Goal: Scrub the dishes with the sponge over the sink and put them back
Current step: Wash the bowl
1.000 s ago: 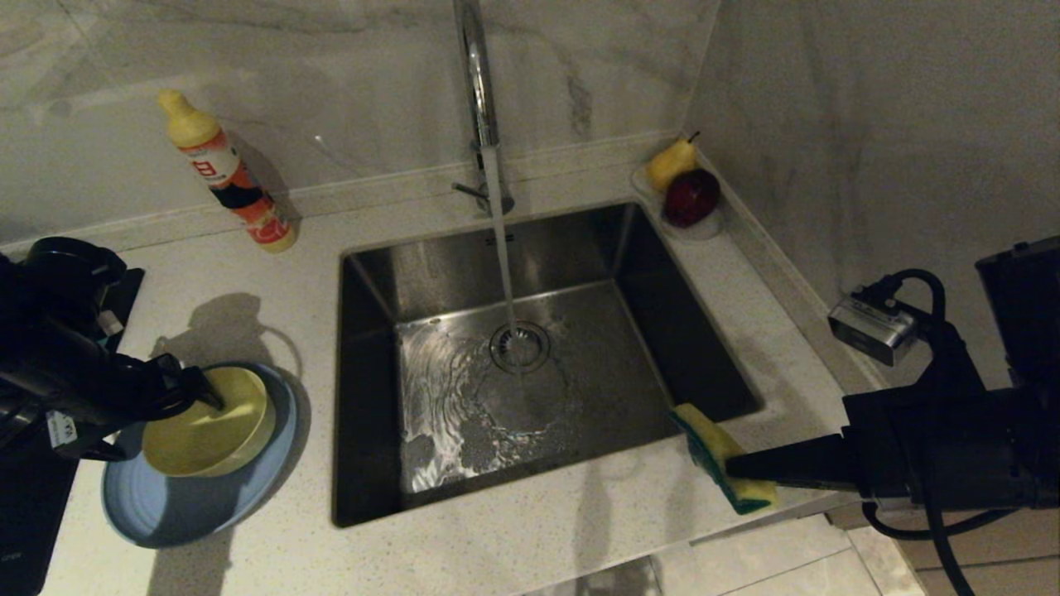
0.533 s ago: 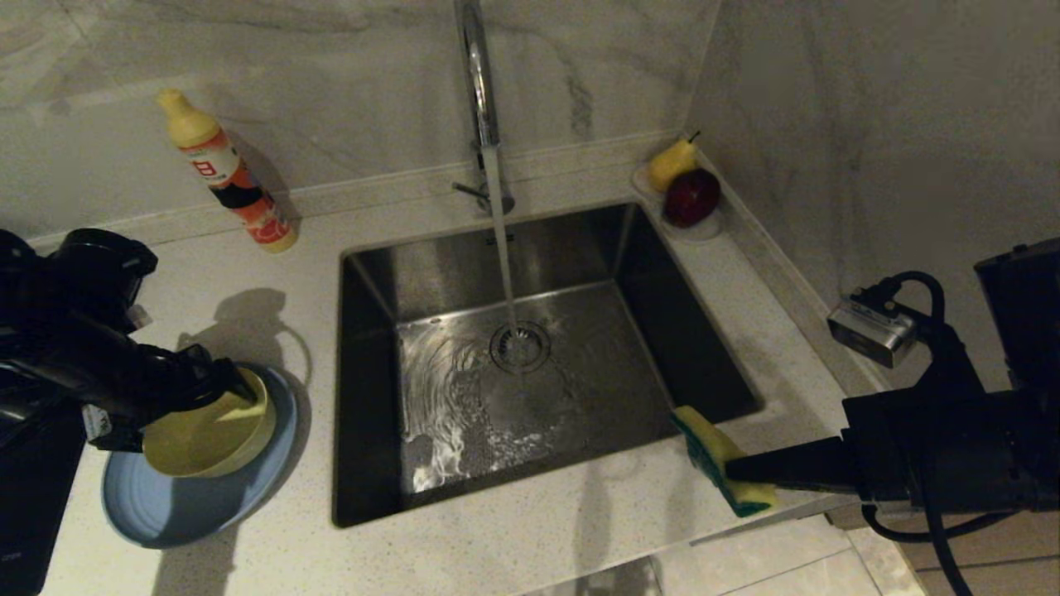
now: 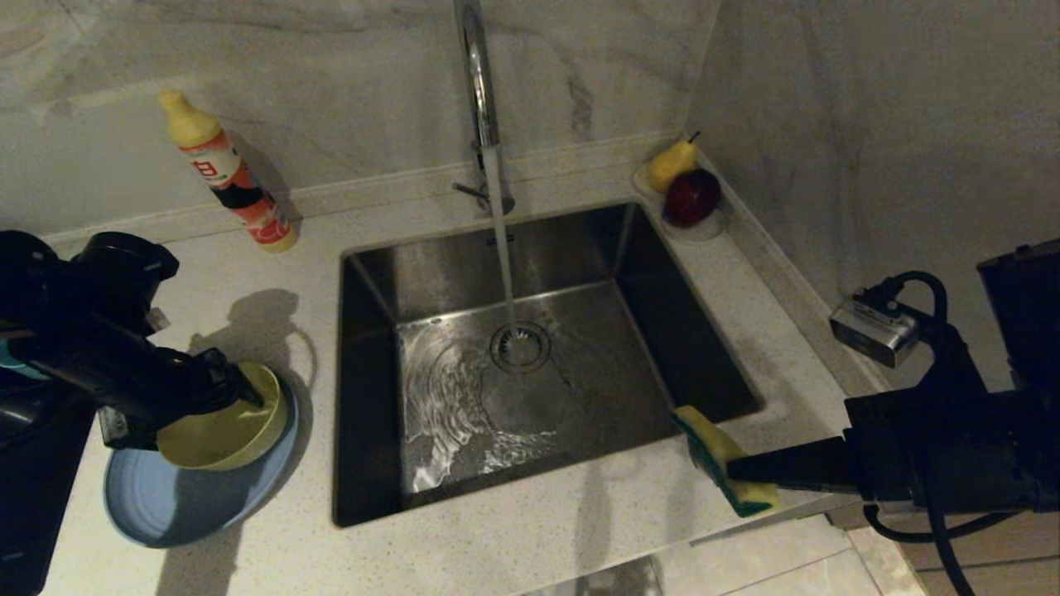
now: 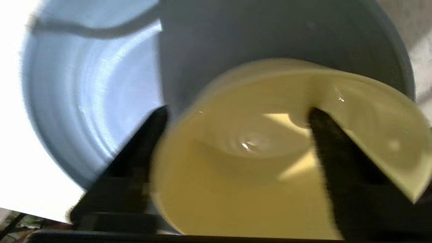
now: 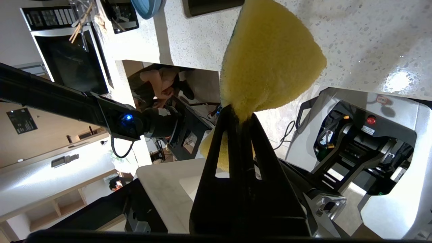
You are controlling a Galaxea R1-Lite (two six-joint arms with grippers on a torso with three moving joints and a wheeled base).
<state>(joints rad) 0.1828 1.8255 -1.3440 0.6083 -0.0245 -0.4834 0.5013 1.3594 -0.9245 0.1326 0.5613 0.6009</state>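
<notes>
Sink (image 3: pixel 646 273) sits mid-counter with the faucet (image 3: pixel 474 74) running; water is seen hitting the drain strainer (image 3: pixel 520 346) and spreading over the basin floor. Nothing is held over the basin yet.

Periwinkle plate (image 3: pixel 166 505) lies on the counter left of the sink, with the yellow bowl (image 3: pixel 228 430) on top of it. Compared with a second ago, the bowl is seen tipped and shifted toward the sink side of the plate, and the left arm, already over it, has shifted slightly sideways.

Left gripper (image 4: pixel 236 135) is placed across the bowl's rim: in the left wrist view one finger (image 4: pixel 135 158) is outside the wall, the other inside the cavity. Jaws are narrowing but a wide gap remains; a firm clamp on the bowl cannot be confirmed, so the bowl is judged nudged rather than lifted. A teal bowl is not clearly identified in the head view.

Sponge (image 3: pixel 729 463) is pinched hard in the right gripper (image 5: pixel 238 116), fingers squeezed together on its edge, parked by the sink's near right corner. No change there over the last second.

Implication: pickup of the yellow bowl is judged to be under way; scrubbing not yet started. Risk: a rim grip on a tilted, possibly wet bowl could slip.
</notes>
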